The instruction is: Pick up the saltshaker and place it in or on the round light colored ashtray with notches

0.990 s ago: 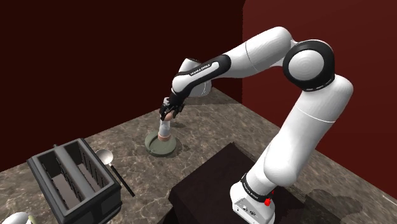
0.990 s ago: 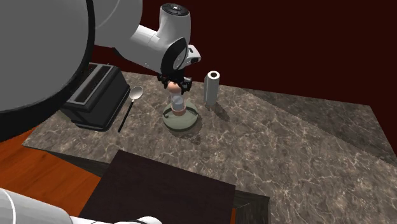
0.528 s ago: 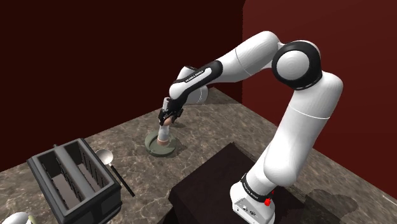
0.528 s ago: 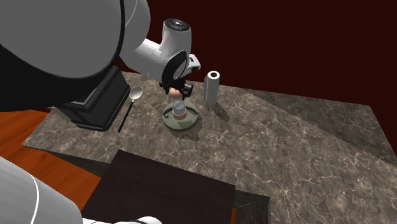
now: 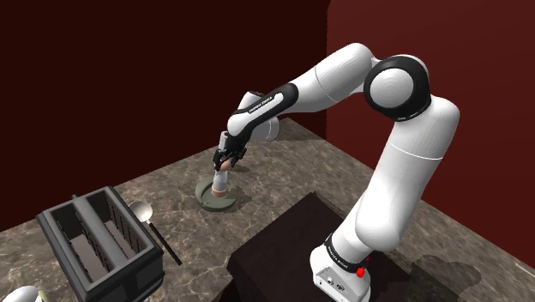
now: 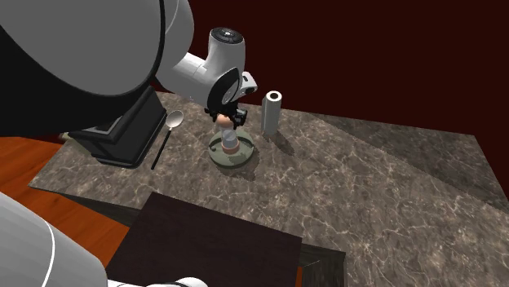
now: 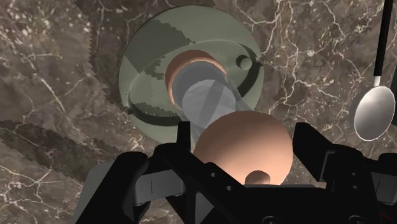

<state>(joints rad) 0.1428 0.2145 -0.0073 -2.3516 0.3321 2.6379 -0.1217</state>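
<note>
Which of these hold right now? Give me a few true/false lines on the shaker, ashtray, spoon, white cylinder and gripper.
1. The saltshaker stands upright in the ashtray. True.
2. The spoon lies in the ashtray. False: it lies on the counter beside the black toaster.
3. The gripper clasps the saltshaker's cap. True.
4. The white cylinder lies on its side. False: it stands upright, apart from the ashtray.
</note>
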